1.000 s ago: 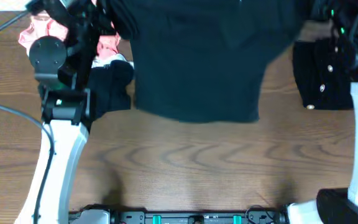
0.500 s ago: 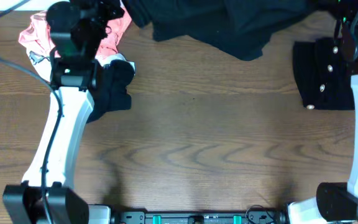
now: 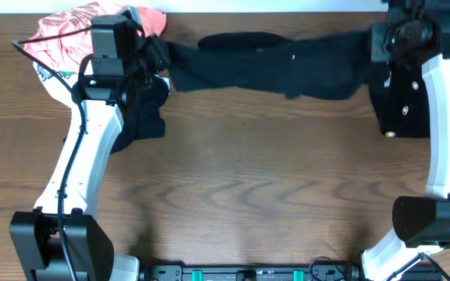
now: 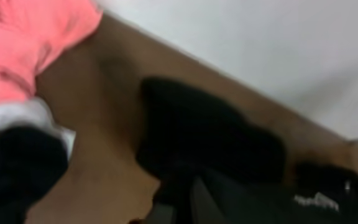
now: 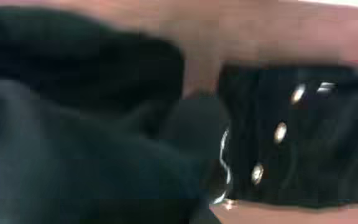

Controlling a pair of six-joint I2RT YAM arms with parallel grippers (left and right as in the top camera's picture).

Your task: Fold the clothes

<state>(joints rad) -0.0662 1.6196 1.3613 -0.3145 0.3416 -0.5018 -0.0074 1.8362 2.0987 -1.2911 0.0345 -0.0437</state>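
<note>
**A:** Nearest us the table (image 3: 241, 195) shows only wood. What do we meet first, going outward?

**B:** At ten o'clock a dark heap (image 3: 143, 117), crumpled. At two o'clock a studded black piece (image 3: 401, 94), lying flat, perhaps folded already.

**A:** And the one we are working on?

**B:** The black garment (image 3: 287, 62) is at twelve o'clock, strung out as a rumpled band along the far edge. One end meets our left claw (image 3: 161, 55), the other our right claw (image 3: 375, 43).

**A:** Are we clamped on it?

**B:** Yes, at each end, though both wrist views are blurred.

**A:** How far along are we?

**B:** Early, we judge. This garment has no fold in it yet, and the pink heap (image 3: 57, 43) at eleven o'clock is waiting too.
</note>
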